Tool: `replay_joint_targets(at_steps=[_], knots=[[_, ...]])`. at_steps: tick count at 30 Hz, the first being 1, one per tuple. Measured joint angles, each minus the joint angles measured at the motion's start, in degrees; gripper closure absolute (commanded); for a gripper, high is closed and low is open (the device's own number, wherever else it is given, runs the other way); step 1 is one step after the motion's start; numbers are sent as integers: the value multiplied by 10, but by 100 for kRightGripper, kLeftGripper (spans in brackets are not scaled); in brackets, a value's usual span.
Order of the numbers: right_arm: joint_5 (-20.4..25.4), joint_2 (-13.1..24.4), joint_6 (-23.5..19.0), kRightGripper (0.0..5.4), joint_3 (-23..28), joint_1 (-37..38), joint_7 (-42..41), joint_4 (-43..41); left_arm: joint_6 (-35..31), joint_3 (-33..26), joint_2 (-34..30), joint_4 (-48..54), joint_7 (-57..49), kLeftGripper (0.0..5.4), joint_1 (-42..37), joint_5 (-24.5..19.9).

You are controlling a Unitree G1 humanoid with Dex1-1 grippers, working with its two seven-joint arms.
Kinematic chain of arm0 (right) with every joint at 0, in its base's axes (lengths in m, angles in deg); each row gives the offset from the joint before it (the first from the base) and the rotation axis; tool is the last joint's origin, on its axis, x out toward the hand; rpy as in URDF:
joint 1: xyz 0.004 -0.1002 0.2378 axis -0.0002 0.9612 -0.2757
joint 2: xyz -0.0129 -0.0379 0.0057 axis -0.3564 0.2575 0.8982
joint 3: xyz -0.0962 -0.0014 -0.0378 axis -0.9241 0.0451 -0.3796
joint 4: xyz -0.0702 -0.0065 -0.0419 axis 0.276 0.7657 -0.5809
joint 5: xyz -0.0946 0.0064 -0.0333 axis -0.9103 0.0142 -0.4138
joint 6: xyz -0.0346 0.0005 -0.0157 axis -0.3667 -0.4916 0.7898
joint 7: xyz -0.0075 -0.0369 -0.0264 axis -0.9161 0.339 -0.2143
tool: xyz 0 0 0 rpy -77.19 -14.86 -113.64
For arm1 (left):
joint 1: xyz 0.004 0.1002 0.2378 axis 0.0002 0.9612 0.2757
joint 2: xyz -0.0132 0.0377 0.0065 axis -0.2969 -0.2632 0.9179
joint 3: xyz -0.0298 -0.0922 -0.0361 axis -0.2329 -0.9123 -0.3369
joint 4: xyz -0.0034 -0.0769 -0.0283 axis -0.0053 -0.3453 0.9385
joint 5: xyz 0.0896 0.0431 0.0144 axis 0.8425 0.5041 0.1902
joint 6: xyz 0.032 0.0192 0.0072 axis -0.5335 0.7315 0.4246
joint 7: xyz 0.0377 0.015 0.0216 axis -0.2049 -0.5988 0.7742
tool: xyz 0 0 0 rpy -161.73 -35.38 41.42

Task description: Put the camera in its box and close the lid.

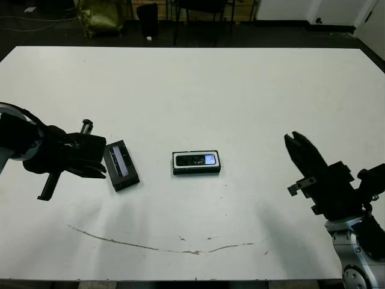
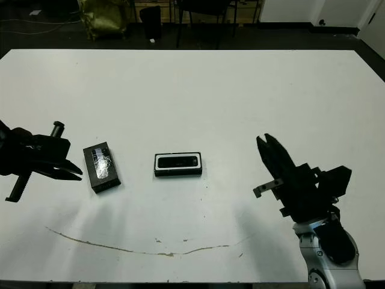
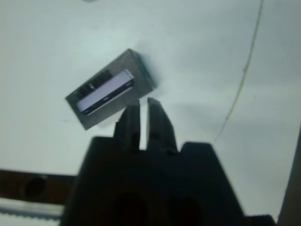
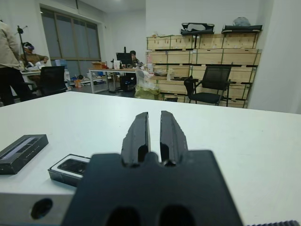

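At centre of the white table: the box, its white lining framing the camera seated inside, bluish screen up toward the right end. Uncovered so far. To the left, well apart from the box: the lid, flat on the table, turned at an angle, silvery strip running along its middle. Just left of the lid, the left gripper, fingers pressed nearly together with only a thin slit between, gripping nothing, tips short of the lid's near edge. Far to the right, the right gripper, raised off the surface and well clear of the box, fingers likewise drawn together to a narrow gap, empty. Nearer the front edge, a long faint brownish streak curving across the tabletop. Beyond the far edge, seen from the right wrist: stacked wooden crates, a black office chair, desks, a person standing at the side.
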Motion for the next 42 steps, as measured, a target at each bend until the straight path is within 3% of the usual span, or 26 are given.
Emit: replay_joint_targets(at_steps=[26,42], knots=[[8,1,-3,538,-1,-1,5,0,22,56,44,-28,79,540,-38,82],[8,1,2,538,-1,2,-3,4,21,68,81,-46,79,540,-39,96]])
